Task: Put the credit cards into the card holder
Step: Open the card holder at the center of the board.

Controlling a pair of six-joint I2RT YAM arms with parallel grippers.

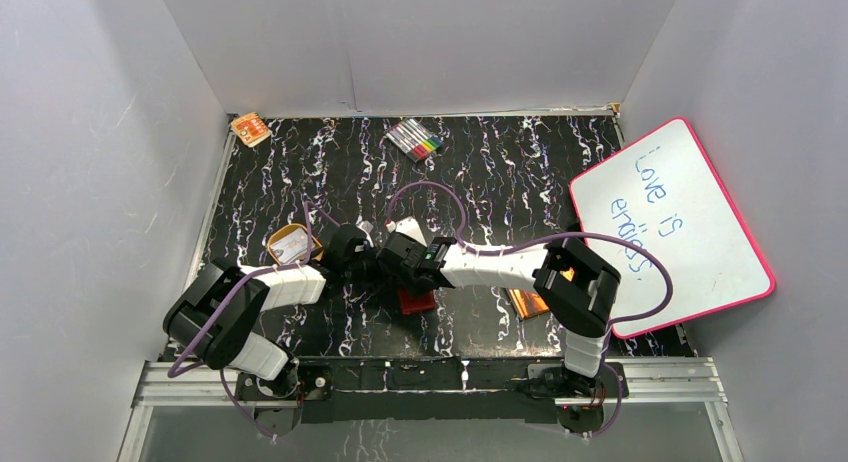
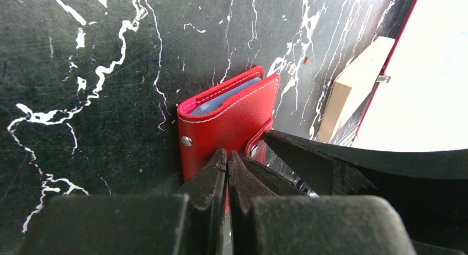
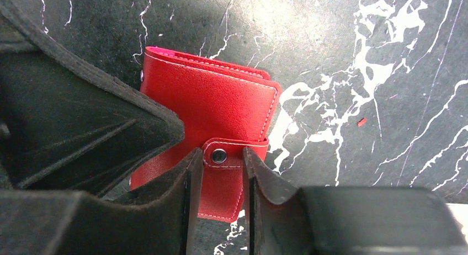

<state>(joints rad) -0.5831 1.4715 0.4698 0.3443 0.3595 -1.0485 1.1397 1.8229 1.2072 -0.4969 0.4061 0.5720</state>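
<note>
Wallet: I see the red wallet (image 3: 207, 109) lying closed on the black marbled tabletop (image 1: 500, 172), near the front edge, between my two arms.
Snap tab: the tab (image 3: 226, 155) is fastened across the cover.
Left gripper (image 2: 227, 161): jaws fully shut, tips pressed on the wallet's cover, seemingly pinning it down; whether they pinch any leather I cannot tell.
Right gripper (image 3: 218, 158): jaws partly open, straddling the tab with the snap between them, nothing clamped.
Cards: pale cards lie in the yellow-rimmed box at left; blue sleeves (image 2: 226, 97) show at the wallet's far edge.
Step, my judgement: unsnapping. I should close on the tab alone, peel it gently upward, and hold the wallet flat with the left.
</note>
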